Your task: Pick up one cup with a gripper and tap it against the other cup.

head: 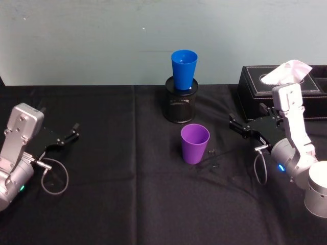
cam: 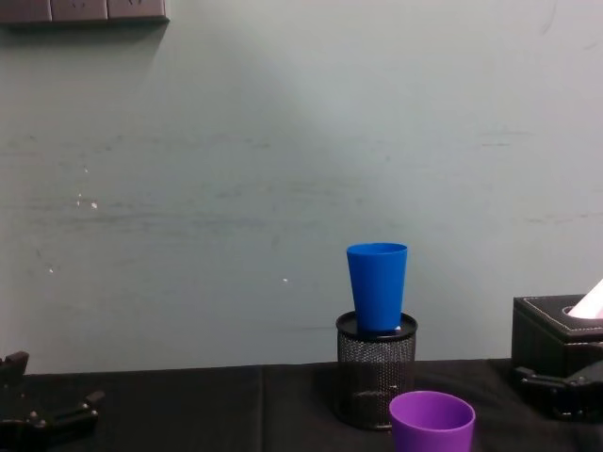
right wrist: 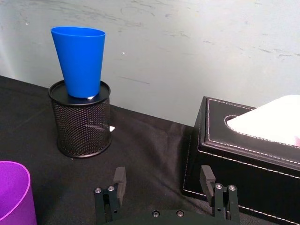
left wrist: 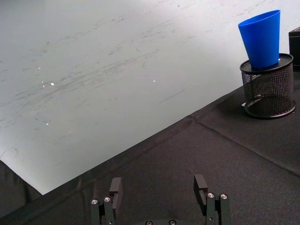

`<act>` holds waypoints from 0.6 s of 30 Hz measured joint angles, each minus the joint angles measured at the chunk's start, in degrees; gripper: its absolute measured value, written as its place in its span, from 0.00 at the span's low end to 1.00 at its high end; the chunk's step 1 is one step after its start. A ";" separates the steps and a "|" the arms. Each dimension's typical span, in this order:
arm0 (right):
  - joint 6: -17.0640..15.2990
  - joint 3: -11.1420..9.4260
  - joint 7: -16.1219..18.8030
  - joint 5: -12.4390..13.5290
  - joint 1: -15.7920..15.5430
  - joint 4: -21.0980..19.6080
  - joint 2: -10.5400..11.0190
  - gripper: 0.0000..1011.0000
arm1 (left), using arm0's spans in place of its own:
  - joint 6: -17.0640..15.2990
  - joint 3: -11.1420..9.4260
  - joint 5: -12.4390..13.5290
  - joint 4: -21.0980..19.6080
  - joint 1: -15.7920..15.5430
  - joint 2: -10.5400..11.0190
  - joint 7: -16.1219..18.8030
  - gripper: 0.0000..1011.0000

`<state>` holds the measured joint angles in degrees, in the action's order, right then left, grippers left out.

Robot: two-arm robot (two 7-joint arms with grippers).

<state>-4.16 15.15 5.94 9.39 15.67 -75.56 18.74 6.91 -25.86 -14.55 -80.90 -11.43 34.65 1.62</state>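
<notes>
Right gripper (head: 236,124) hovers low over the black tablecloth (head: 117,204) with its 2 thin fingers (right wrist: 119,179) spread apart and nothing between them, just in front of the black tissue box (head: 278,92). Left gripper (head: 75,130) sits well off on the robot's left, also released and empty. Nearest the robot, the purple cup (head: 194,143) stands upright and alone on the cloth, between the 2 grippers and closer to the right one. Behind it, near the wall, the blue cup (head: 184,69) stands upright, on the flat, closed top of the black mesh pen holder (head: 181,101).
</notes>
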 joint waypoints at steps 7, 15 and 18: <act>0.01 0.00 -0.03 0.00 0.00 0.00 0.00 0.99 | 0.00 0.00 0.00 0.00 0.00 0.00 0.00 0.99; 0.01 0.00 -0.04 0.00 0.00 0.00 0.00 0.99 | 0.00 0.00 0.00 0.00 0.00 0.00 0.00 0.99; 0.01 0.00 -0.05 0.00 0.00 0.00 0.00 0.99 | 0.00 0.00 0.00 0.00 0.00 0.00 0.00 0.99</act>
<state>-4.15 15.15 5.90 9.40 15.67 -75.57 18.74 6.91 -25.86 -14.55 -80.90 -11.43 34.65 1.62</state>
